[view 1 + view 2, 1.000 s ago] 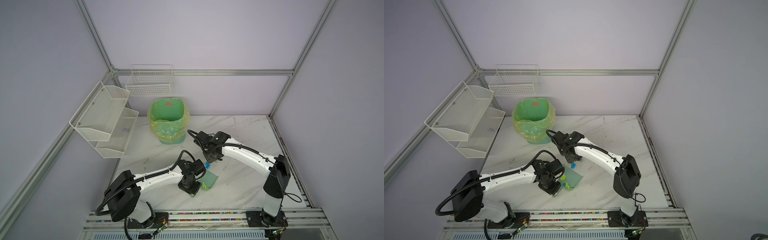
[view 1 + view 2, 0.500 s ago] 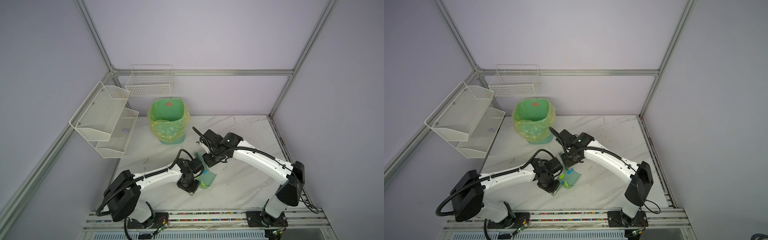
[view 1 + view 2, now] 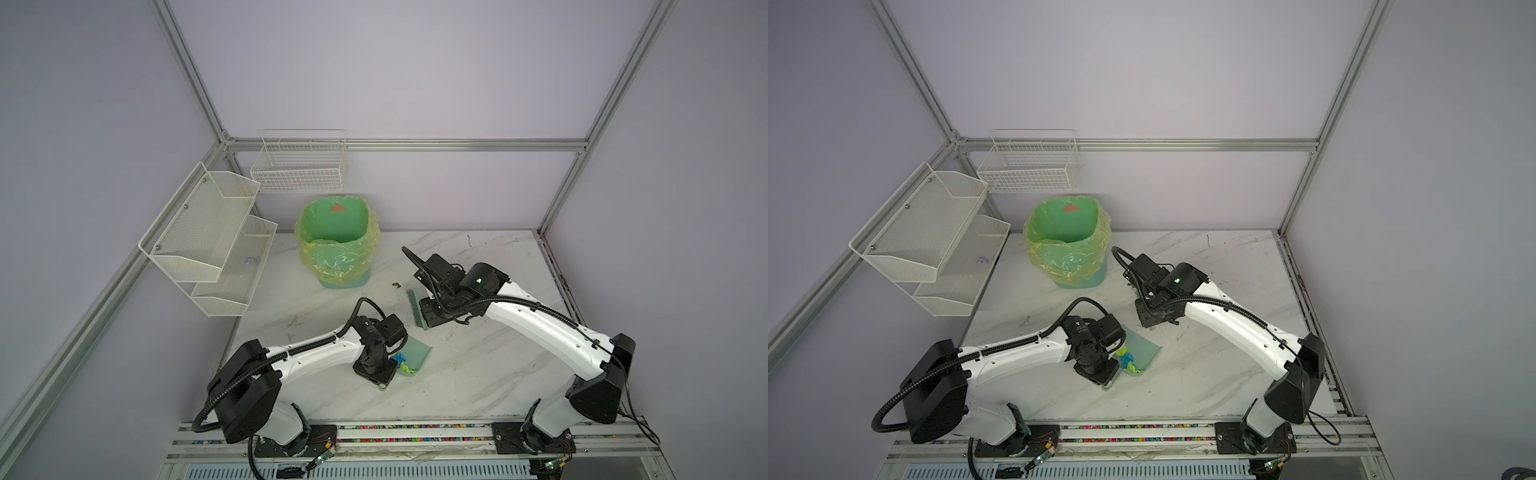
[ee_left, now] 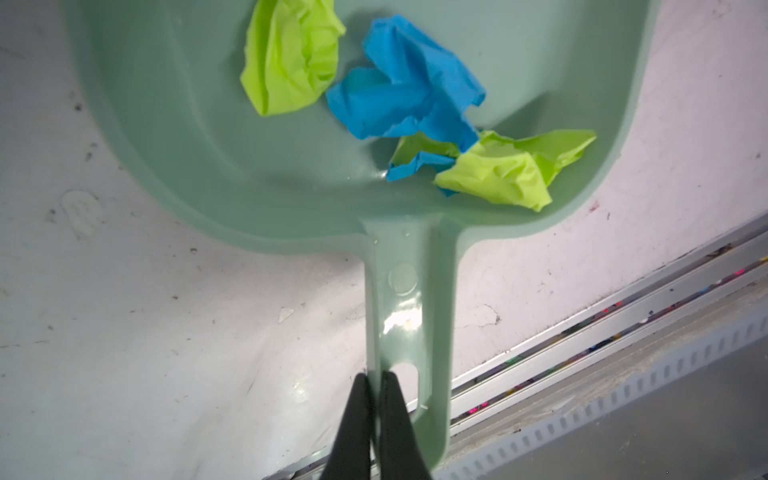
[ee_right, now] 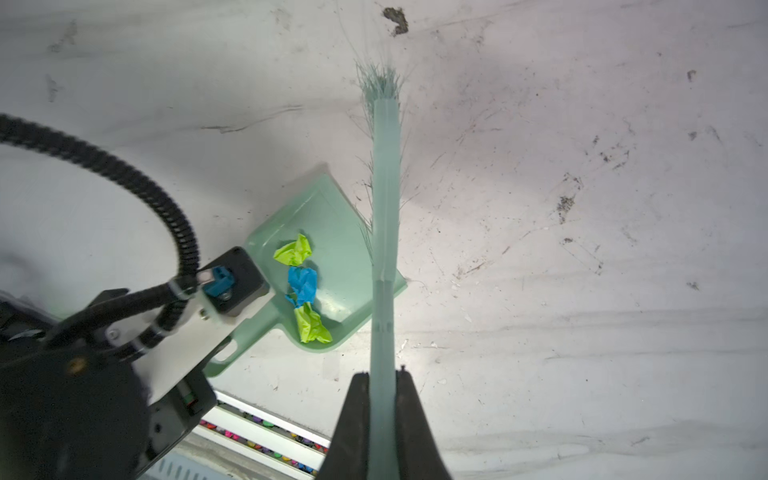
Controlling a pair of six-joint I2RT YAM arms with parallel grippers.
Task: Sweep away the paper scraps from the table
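Carrying stage, by my reading: no blue or yellow-green bits show loose on the bench in both top views.

- Paper scraps lie bunched at the back wall of the dustpan, close to the handle root.
- Left gripper is clamped on the thin edge of the handle beside its hanging slot. That is a narrow hold.
- Right gripper is clamped on the stem of the brush, with the bristles clear of the pan.

To do it well:
- Hold the pan's lip level or slightly raised so the wads sit at the back.
- Travel slowly, since light paper may flutter out.
- Watch for the pan twisting in that edge hold.
- Park the brush off the path to the bin.
- Tip only once the lip is over the bin's mouth.
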